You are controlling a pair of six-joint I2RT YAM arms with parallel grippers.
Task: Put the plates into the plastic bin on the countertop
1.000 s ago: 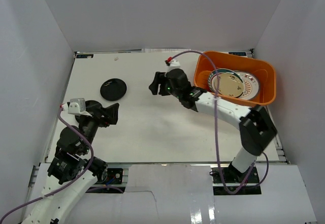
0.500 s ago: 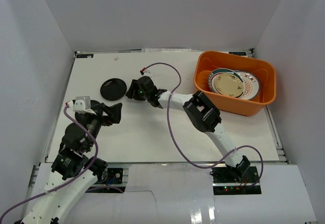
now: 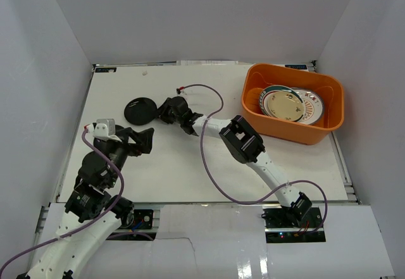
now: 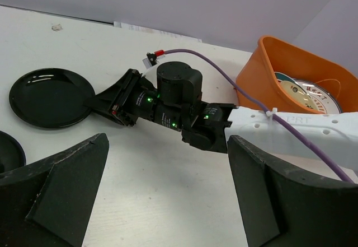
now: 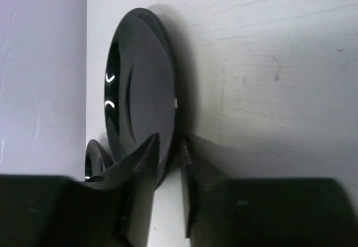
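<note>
Done: patterned round plates [image 3: 291, 104] stowed in bright orange rectangular plastic bin [image 3: 296, 133].
Remaining: small glossy black round plate [image 3: 139, 111].
Right gripper [image 5: 168, 157]: set astride its rim; grip cannot be told.
Left gripper [image 4: 168, 196]: released.

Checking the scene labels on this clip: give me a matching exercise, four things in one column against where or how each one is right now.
Things:
1. black plate
2. cream plate
3. left gripper
4. right gripper

States:
A. inside the orange bin
B. jaws wide open above the tabletop
C. on the tabletop, left of the orange bin
D. fingers either side of a plate's rim

Pairs: 1-C, 2-A, 3-B, 4-D
</note>
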